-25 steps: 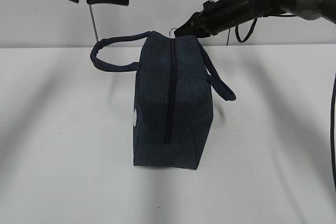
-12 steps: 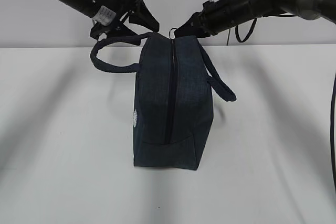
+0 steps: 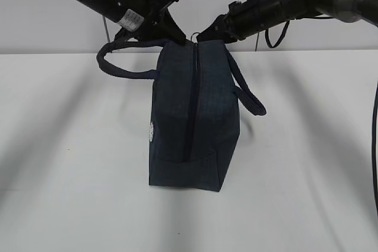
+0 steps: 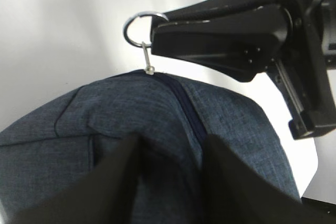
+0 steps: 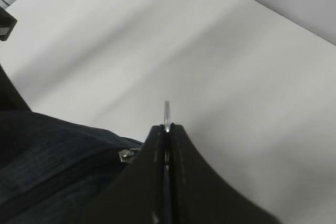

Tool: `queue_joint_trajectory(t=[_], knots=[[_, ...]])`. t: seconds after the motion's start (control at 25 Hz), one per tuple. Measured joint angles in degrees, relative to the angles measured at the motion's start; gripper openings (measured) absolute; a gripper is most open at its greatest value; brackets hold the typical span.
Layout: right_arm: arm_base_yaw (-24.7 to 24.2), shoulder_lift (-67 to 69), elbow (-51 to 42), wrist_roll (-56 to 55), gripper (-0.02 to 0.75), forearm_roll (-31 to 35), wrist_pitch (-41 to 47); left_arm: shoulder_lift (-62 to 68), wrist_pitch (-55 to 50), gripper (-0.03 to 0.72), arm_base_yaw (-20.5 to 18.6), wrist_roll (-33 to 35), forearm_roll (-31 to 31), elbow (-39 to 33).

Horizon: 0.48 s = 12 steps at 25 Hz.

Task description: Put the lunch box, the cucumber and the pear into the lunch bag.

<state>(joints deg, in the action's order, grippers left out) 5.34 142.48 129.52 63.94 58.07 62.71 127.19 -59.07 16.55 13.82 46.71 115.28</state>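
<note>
The dark navy lunch bag stands on its end on the white table, its zipper closed and facing the exterior view. My right gripper is shut on the silver ring pull at the bag's top; the ring's edge sticks out between the pressed fingers. My left gripper sits on the top left of the bag. Its two fingers pinch a raised fold of the bag's fabric just left of the zipper. The lunch box, the cucumber and the pear are out of view.
One padded handle loops out to the left of the bag, the other hangs to the right. The white table spreads around the bag, with a pale wall behind it.
My left arm has come down from the upper left onto the bag's top and its jaws have narrowed on the fabric. The left handle shifted slightly. The right gripper has not moved.
</note>
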Motion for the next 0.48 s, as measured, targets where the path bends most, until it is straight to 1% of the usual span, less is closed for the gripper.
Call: queue_joint_trajectory(t=[0.08,0.12,0.16,0.28,0.4,0.48], knots=[[0.00,0.00,0.00,0.00,-0.016,-0.12,-0.13,0.00,-0.12,0.073,0.00,0.00,-0.13,0.00],[0.00,0.00,0.00,0.00,-0.016,-0.12,-0.37,0.00,-0.28,0.044,0.00,0.00,-0.21,0.00],[0.00,0.00,0.00,0.00,-0.016,-0.12,-0.51,0.00,-0.40,0.030,0.00,0.00,-0.29,0.00],[0.00,0.00,0.00,0.00,-0.016,-0.94,-0.92,0.00,-0.46,0.024,0.00,0.00,-0.28,0.00],[0.00,0.00,0.07,-1.45,-0.016,-4.65,-0.97,0.00,-0.46,0.023,0.06,0.00,-0.28,0.00],[0.21,-0.10,0.07,-4.40,-0.016,-8.18,-0.72,0.00,-0.30,0.023,0.17,0.06,-0.22,0.00]])
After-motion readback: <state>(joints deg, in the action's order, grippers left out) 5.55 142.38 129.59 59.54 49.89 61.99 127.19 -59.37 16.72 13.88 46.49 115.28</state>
